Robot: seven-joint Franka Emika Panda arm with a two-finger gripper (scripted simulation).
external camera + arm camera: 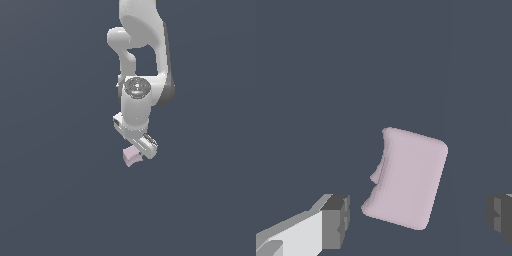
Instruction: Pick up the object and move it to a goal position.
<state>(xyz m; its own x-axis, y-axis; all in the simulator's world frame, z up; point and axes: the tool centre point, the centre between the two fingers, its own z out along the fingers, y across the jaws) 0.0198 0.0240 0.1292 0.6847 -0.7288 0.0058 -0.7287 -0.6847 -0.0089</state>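
Observation:
The object (408, 177) is a small pale pink blocky chunk with a notched side, lying on the dark grey surface. In the wrist view it sits between my two grey fingertips (336, 220), with a gap on each side, so the gripper (418, 217) is open around it and not touching it. In the exterior view the object (131, 156) peeks out just below the white hand (136, 137), which hovers right above it; the fingertips themselves are hidden there by the hand.
The white arm (142, 60) rises from the hand toward the top of the exterior view. A plain dark grey surface (60, 190) surrounds the object on every side.

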